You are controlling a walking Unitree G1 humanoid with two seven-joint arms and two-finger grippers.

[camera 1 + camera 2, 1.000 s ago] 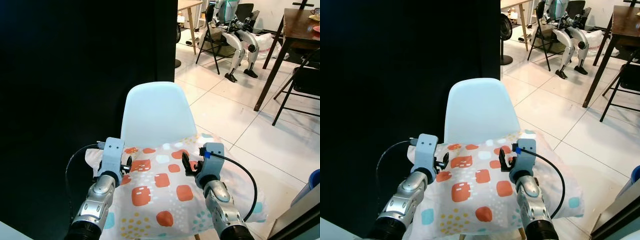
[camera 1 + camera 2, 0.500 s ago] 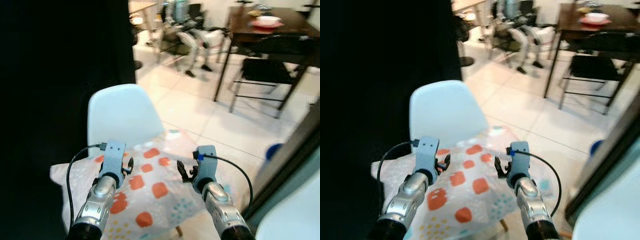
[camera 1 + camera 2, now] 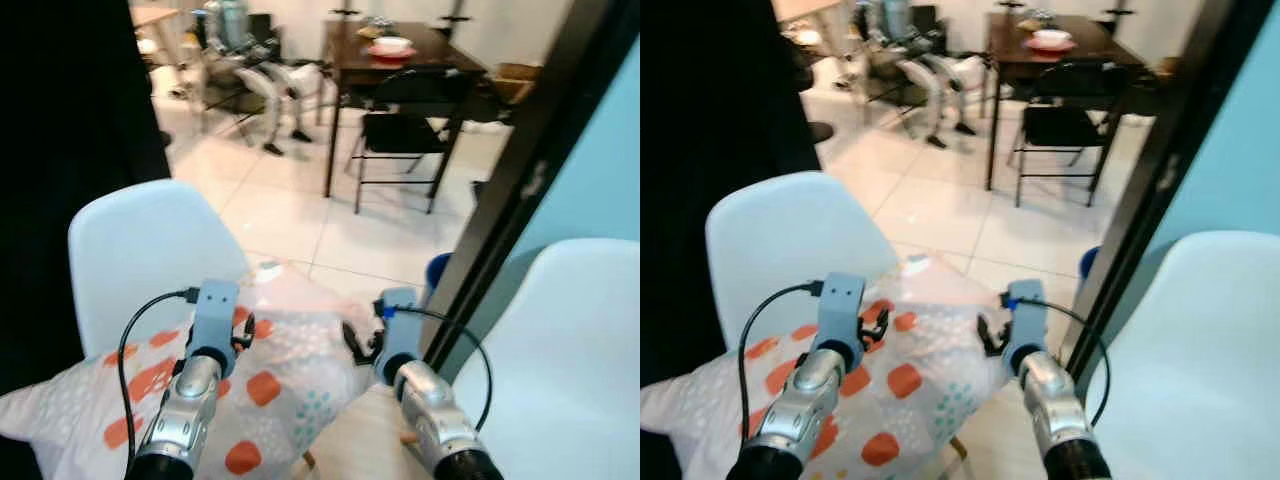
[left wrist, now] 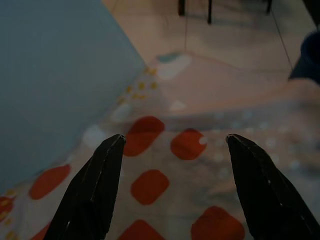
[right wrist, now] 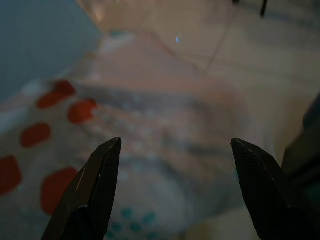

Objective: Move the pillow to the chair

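Observation:
A white pillow [image 3: 270, 385] with orange squares and teal dots lies on the seat of a pale blue chair [image 3: 150, 255], its right corner hanging past the seat edge. My left gripper [image 3: 243, 338] hovers open just above the pillow's middle; in the left wrist view the left gripper [image 4: 175, 137] has the pillow [image 4: 165, 185] under it and the chair back [image 4: 50, 75] beside it. My right gripper [image 3: 357, 343] is open over the pillow's right edge. Nothing lies between the spread fingers of the right gripper [image 5: 176, 142], with the pillow [image 5: 150, 135] beneath.
A second pale blue chair [image 3: 565, 335] stands close on the right, in front of a black slanted post [image 3: 500, 200]. A blue bin [image 3: 438, 272] sits by the post. Farther off are a dark table [image 3: 400, 62], a black folding chair [image 3: 400, 130] and a legged robot [image 3: 265, 80]. A black curtain [image 3: 60, 100] hangs on the left.
The whole view has swung to the right, so chair and pillow now sit further left and the second chair has come into sight. Both grippers remain open over the pillow.

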